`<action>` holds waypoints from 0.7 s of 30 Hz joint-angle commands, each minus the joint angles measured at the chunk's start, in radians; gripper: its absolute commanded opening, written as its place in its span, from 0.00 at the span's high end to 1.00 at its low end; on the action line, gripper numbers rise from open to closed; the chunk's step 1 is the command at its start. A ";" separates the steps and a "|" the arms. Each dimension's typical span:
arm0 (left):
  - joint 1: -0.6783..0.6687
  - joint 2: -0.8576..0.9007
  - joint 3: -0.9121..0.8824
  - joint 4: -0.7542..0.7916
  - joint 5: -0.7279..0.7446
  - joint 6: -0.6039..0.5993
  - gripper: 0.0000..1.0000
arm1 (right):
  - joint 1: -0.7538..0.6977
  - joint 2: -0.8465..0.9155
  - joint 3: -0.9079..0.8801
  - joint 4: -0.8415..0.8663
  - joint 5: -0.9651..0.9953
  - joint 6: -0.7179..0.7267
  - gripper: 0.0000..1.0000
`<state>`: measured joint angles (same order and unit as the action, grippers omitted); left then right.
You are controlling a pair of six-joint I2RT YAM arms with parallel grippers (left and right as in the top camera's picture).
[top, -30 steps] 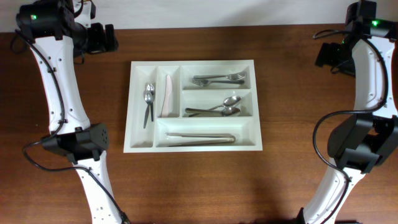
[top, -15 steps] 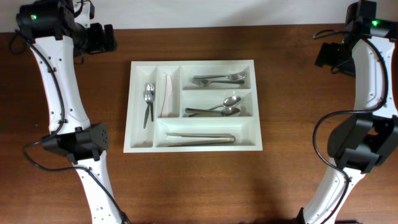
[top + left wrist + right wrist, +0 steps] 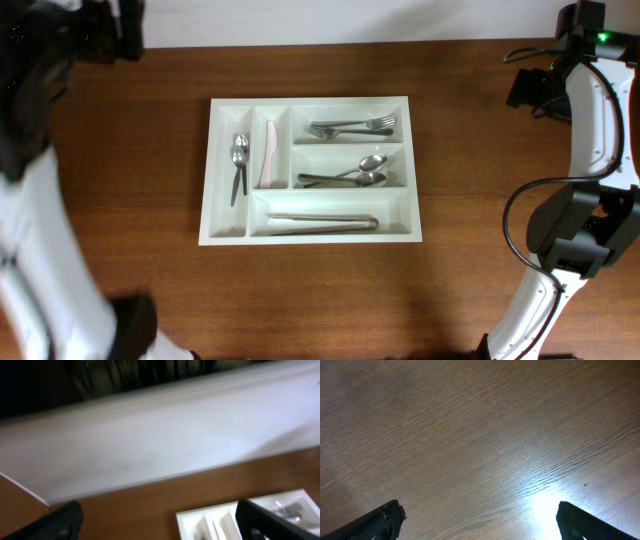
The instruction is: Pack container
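The container [image 3: 310,101], a white five-compartment cutlery tray, lies mid-table. It holds a spoon with a dark utensil [image 3: 238,165], a pale knife [image 3: 268,155], forks [image 3: 350,127], spoons [image 3: 358,173] and tongs [image 3: 322,222]. My left arm [image 3: 30,150] is a blur along the left edge. In the left wrist view my left gripper [image 3: 160,527] is open and empty, with the tray's corner [image 3: 192,520] below it. My right gripper [image 3: 527,90] sits at the far right, away from the tray. In the right wrist view it [image 3: 480,520] is open over bare wood.
The wooden table [image 3: 480,180] runs all around the tray. A white wall [image 3: 165,445] lies beyond the table's far edge. My right arm's base [image 3: 575,235] stands at the right side.
My left arm has swung up and left fast and now shows as a large blur. The tray, its contents and the right arm have not moved.
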<state>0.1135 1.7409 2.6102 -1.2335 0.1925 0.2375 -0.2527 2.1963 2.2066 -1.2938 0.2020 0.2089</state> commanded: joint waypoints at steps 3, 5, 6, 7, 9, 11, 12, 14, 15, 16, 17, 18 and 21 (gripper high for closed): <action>-0.002 -0.338 -0.545 0.209 0.010 0.083 0.01 | 0.003 0.004 0.004 0.000 0.016 0.001 0.01; -0.002 -0.443 -0.729 0.303 0.010 0.083 0.01 | 0.003 0.004 0.004 0.000 0.016 0.001 0.01; -0.002 -0.501 -0.831 0.359 0.010 0.082 0.01 | 0.003 0.004 0.004 0.000 0.016 0.001 0.01; -0.002 -0.559 -0.934 0.419 0.011 0.082 0.01 | 0.003 0.004 0.004 0.000 0.016 0.001 0.01; -0.009 -0.698 -1.187 0.579 0.013 0.082 0.01 | 0.003 0.004 0.004 0.000 0.016 0.001 0.01; -0.023 -0.827 -1.419 0.739 0.013 0.082 0.01 | 0.003 0.004 0.004 0.000 0.016 0.001 0.01; -0.031 -0.875 -1.505 0.801 0.013 0.082 0.01 | 0.003 0.004 0.004 0.000 0.016 0.001 0.01; -0.050 -0.983 -1.684 0.931 0.013 0.082 0.01 | 0.003 0.004 0.004 0.000 0.016 0.001 0.01; -0.058 -1.030 -1.755 0.977 0.013 0.082 0.01 | 0.003 0.004 0.004 0.000 0.016 0.001 0.01; -0.067 -1.085 -1.836 1.028 0.013 0.078 0.01 | 0.003 0.004 0.004 0.000 0.016 0.001 0.01; -0.071 -1.115 -1.878 1.051 0.013 0.072 0.01 | 0.003 0.004 0.004 0.000 0.016 0.001 0.01; -0.072 -1.164 -1.940 1.078 0.014 0.064 0.01 | 0.003 0.004 0.004 0.000 0.016 0.001 0.01; -0.072 -1.254 -2.039 1.089 0.013 0.048 0.01 | 0.003 0.004 0.004 0.000 0.016 0.001 0.01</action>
<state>0.0456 0.5625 0.6533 -0.1604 0.2001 0.3004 -0.2527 2.1963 2.2066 -1.2942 0.2024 0.2092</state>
